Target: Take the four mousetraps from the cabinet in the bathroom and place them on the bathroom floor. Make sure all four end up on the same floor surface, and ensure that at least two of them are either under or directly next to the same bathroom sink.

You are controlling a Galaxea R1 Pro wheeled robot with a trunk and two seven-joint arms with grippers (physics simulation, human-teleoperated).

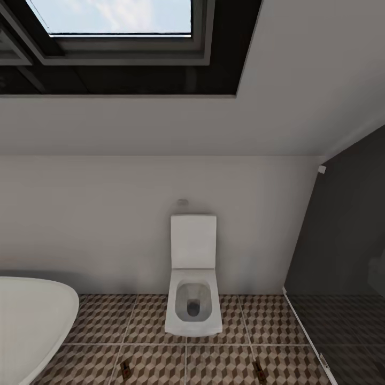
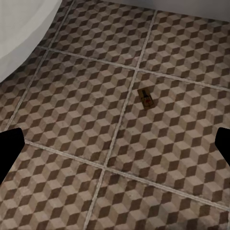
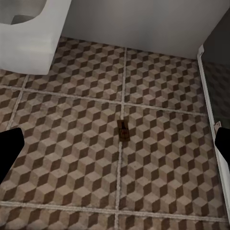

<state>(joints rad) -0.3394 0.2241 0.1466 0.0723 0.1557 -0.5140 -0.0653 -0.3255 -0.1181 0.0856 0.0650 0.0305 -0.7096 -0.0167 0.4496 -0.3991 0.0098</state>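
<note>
1. Two mousetraps lay on the bathroom floor [image 1: 160, 321], in the row of tiles nearest the robot. The left mousetrap [image 1: 125, 369] sat just beside a grout line, between the bathtub [image 1: 32, 321] and the toilet [image 1: 193, 299]. The right mousetrap [image 1: 259, 370] sat near the dark glass partition [image 1: 342, 256].

2. In the left wrist view, the left mousetrap [image 2: 146, 99] lay flat, just past a tile edge and well apart from the tub's rim. In the right wrist view, the right mousetrap [image 3: 123, 128] lay right on a grout line, its long axis running along that line toward the back wall.

3. In the head view, both long axes ran roughly from the robot toward the wall, each tilted slightly. Which end was the front, I could not tell.

4. I judged each trap light, stiff and thin, likely to skid on smooth tile. The best hold would be across the short width at mid-length, away from the spring parts, which could be delicate.

5. The left gripper [image 2: 115, 148] showed dark fingertips at opposite edges of its wrist view, spread wide and holding nothing. The right gripper [image 3: 115, 148] looked the same, spread and empty, above its trap.

6. With no sink in sight, I could not judge whether these two satisfied the sink condition.
</note>
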